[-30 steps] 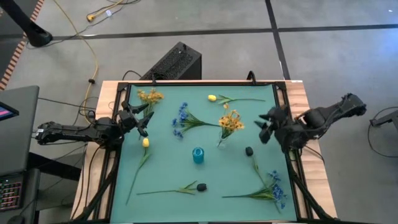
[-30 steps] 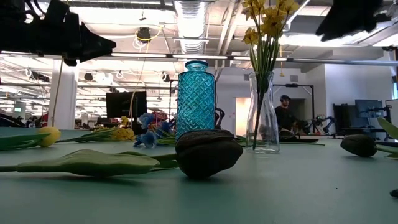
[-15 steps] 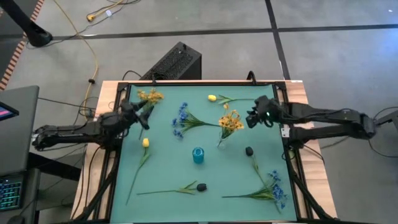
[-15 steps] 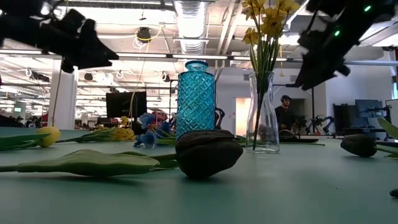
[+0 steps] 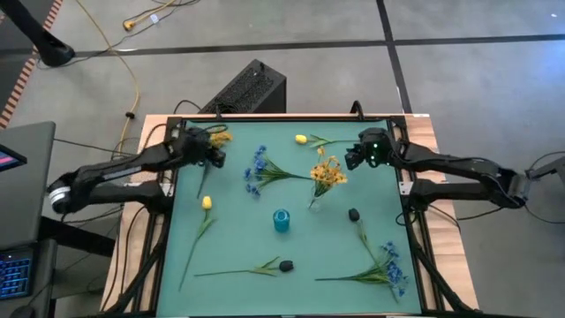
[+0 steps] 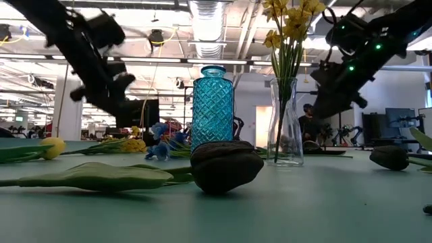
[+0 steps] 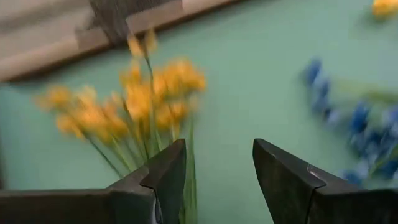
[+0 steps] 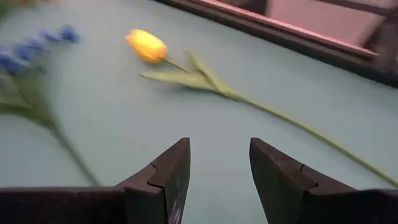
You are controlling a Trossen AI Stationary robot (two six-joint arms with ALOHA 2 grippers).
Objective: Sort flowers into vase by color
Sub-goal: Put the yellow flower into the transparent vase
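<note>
My left gripper (image 5: 212, 155) hovers open over the table's far left, just short of a yellow small-bloom spray (image 7: 143, 93) that lies flat; the spray's stalks run past one finger. My right gripper (image 5: 353, 159) hovers open at the far right, pointing at a yellow tulip (image 8: 148, 45) that lies on the mat, with nothing between its fingers. A clear vase (image 6: 285, 121) stands holding yellow flowers. A blue glass vase (image 5: 281, 220) stands mid-table. A blue spray (image 5: 259, 168) lies between the two grippers.
Lying on the green mat (image 5: 238, 238) are a second yellow tulip (image 5: 207, 202), a dark bud (image 5: 353, 214), a dark bud on a leafy stalk (image 5: 285, 264) and a blue spray (image 5: 388, 269) at the near right. A black frame (image 5: 399, 159) borders the mat.
My left gripper has swung toward the far edge, onto the yellow spray, and tipped downward. My right gripper has come in from the table's right edge toward the far side and the yellow tulip, sinking lower. No flower or vase has moved.
</note>
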